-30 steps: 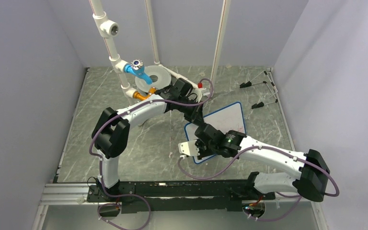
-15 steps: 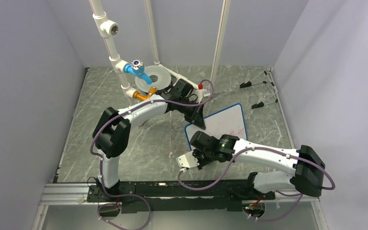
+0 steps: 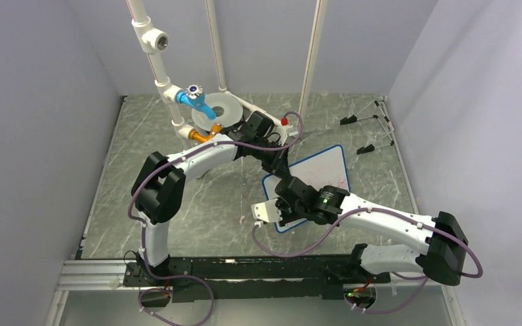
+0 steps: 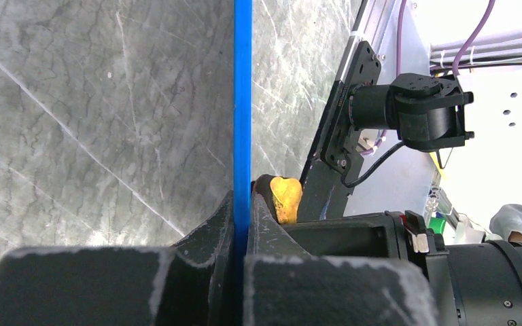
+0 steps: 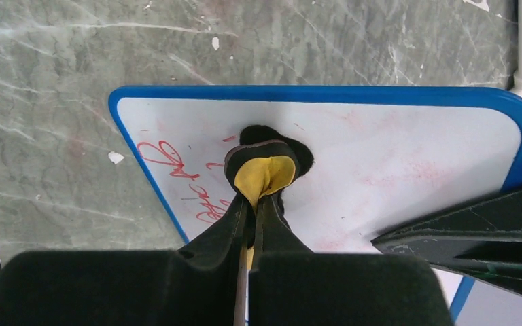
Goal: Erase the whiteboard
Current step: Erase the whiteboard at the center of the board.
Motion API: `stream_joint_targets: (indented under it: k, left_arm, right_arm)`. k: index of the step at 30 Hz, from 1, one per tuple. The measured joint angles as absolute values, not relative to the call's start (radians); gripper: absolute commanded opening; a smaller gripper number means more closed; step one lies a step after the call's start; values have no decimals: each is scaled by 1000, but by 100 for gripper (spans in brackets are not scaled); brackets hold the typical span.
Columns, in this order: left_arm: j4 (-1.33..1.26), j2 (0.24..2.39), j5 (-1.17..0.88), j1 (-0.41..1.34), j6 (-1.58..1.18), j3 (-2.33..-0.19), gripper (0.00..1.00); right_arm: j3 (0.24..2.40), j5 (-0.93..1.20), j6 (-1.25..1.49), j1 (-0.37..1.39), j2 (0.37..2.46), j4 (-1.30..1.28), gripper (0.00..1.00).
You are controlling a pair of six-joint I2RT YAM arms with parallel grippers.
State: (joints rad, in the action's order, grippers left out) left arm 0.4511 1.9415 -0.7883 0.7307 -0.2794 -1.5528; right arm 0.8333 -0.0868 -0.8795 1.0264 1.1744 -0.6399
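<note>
**Top external view: wiping arm swings back across the board**

On the grey-green marbled tabletop (image 3: pixel 177 170), the right arm has returned over the small white rectangular whiteboard with a blue rim (image 3: pixel 323 166). Half a second ago it had drawn back toward the near edge. It now stands about where it was a second ago, which reads as one back-and-forth wiping stroke.

The whiteboard is right of centre on the table, between the two wrists. The left gripper (image 4: pixel 242 197) is pinched on the blue rim and steadies the board. The board is tipped up, not lying flat. The right gripper (image 5: pixel 257 204) is pressed together on a small yellow-and-black eraser pad (image 5: pixel 262 173), which is set against the white face.

The erasing looks under way but unfinished. In the right wrist view, red handwriting (image 5: pixel 177 170) remains near one rounded corner, just beside the pad. Faint pink smears (image 5: pixel 414 170) show on the wiped stretch. The next strokes would need to cover that corner.

No container shows in any view.
</note>
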Motion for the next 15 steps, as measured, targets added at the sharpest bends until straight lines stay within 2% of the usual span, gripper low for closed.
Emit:
stream_joint_targets:
  k: [15]
  left_arm:
    - [461, 1942, -792, 733, -294, -1553, 0]
  right_arm:
    - [777, -13, -939, 1049, 1206, -746, 0]
